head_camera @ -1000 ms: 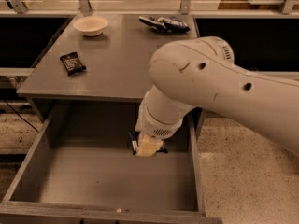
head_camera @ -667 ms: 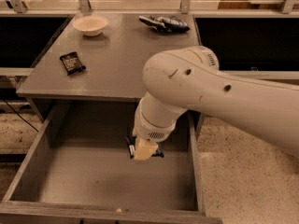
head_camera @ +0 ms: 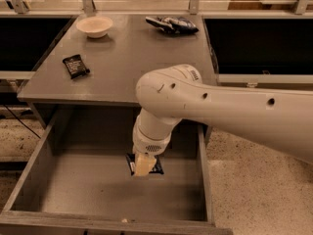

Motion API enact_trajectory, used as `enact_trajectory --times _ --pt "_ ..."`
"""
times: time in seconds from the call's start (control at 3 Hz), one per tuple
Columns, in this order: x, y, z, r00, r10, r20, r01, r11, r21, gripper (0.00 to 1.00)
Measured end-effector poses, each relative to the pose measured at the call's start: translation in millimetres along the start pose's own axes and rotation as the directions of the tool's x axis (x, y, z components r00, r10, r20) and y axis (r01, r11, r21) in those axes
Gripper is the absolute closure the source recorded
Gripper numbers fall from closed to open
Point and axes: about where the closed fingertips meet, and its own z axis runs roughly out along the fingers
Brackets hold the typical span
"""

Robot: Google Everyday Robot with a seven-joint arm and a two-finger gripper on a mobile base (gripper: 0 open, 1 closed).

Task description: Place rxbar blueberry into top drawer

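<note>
The gripper is shown low inside the open top drawer, directly over the rxbar blueberry, which is seen at or just above the drawer floor. The bar is still clamped. Only release and withdrawal are judged outstanding. A bowl, a black wrapper and a chip bag are seen on the cabinet top, well apart from the drawer, and nothing is seen obstructing it.

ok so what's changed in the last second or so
The hand, holding the rxbar blueberry, moved mainly down into the top drawer, carrying the bar with it. Nothing was let go. The bowl, black wrapper and chip bag on the cabinet top stayed put, and the drawer is open as before.
</note>
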Motion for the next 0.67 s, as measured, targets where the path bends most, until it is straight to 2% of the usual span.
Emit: enact_trajectory --times 0.33,0.67 --pt "0 0 0 1.000 0.000 0.000 0.000 1.0000 0.000 1.00" --pt "2 7 17 1.000 0.013 0.003 -0.013 0.9997 -0.020 1.00"
